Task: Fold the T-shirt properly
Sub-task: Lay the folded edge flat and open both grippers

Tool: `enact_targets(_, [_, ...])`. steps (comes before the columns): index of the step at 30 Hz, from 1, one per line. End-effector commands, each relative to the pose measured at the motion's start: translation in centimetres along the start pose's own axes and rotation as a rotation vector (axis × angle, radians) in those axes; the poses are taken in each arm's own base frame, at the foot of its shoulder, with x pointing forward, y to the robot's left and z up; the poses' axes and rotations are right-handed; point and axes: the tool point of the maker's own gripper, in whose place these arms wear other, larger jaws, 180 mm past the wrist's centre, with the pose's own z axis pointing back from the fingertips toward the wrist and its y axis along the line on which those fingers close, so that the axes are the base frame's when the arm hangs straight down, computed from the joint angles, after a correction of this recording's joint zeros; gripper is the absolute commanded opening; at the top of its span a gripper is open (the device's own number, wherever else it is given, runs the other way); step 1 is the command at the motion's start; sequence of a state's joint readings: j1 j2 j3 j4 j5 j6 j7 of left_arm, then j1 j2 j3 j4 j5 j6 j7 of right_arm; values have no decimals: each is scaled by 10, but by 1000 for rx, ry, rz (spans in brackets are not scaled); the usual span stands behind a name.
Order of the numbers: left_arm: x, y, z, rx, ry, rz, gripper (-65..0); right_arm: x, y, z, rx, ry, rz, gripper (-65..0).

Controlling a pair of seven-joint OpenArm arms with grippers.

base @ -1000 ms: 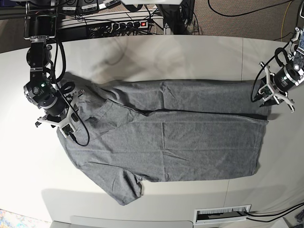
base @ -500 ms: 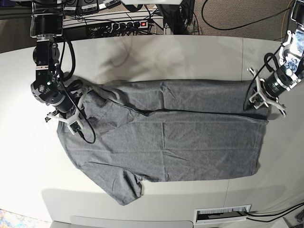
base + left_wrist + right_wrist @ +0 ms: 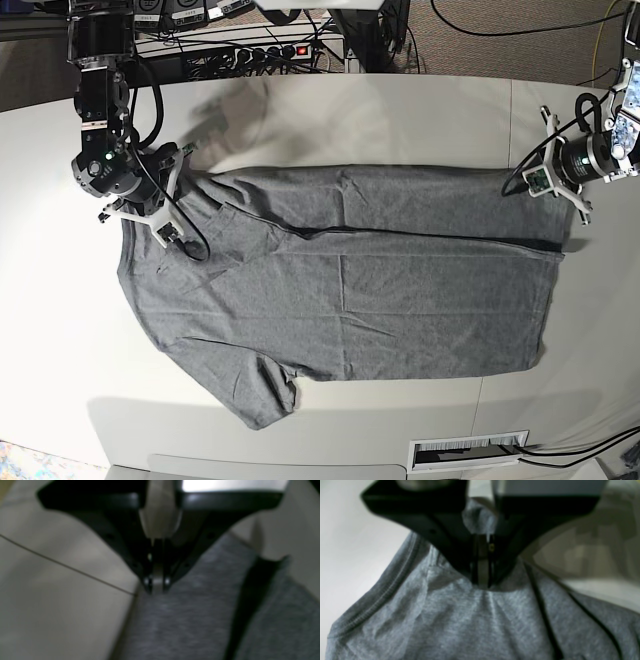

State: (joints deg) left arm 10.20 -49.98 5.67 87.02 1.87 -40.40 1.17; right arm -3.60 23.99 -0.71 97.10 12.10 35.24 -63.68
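The grey T-shirt (image 3: 350,290) lies spread on the pale table (image 3: 350,120), collar end at the left and hem end at the right of the base view. My right gripper (image 3: 170,190) is shut on the T-shirt (image 3: 470,620) near the ribbed collar (image 3: 377,600), and the cloth puckers at the black fingers (image 3: 482,575). My left gripper (image 3: 540,185) is shut on the far hem corner of the T-shirt (image 3: 190,620), right at the fabric's edge, with the fingers (image 3: 157,583) pressed together.
A power strip and cables (image 3: 270,50) run behind the table's far edge. A seam (image 3: 510,120) crosses the table top on the right. A white slotted grille (image 3: 470,452) sits at the front edge. One sleeve (image 3: 262,400) sticks out toward the front.
Both grippers have closed on the shirt's far edge. Both arms moved toward the table's back.
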Motion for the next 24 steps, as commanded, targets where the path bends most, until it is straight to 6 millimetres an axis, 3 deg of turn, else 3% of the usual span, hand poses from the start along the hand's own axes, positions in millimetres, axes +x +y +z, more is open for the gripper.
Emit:
enact_targets(1, [3, 13, 7, 28, -15, -9, -650, -11, -2, 2, -2, 45, 14, -650])
enact_targets(7, [3, 30, 9, 106, -25, -16, -650, -14, -1, 2, 0, 53, 13, -650])
enact_targets(11, [25, 46, 12, 139, -82, -94, -650, -11, -1, 2, 1, 36, 14, -650])
enact_targets(14, [28, 55, 12, 160, -88, -99, -650, -11, -1, 2, 1, 35, 13, -650])
enact_targets(18, [11, 52, 6, 143, -86, -39, -650, -10, -2, 2, -3, 40, 13, -650])
enact_targets(21, [-22, 38, -2, 95, 11, -52, -650, -15, -3, 3, -3, 65, 14, -650])
enact_targets(24, [-35, 19, -6, 16, 62, -81, -650, -19, -5, 4, -2, 83, 15, -650])
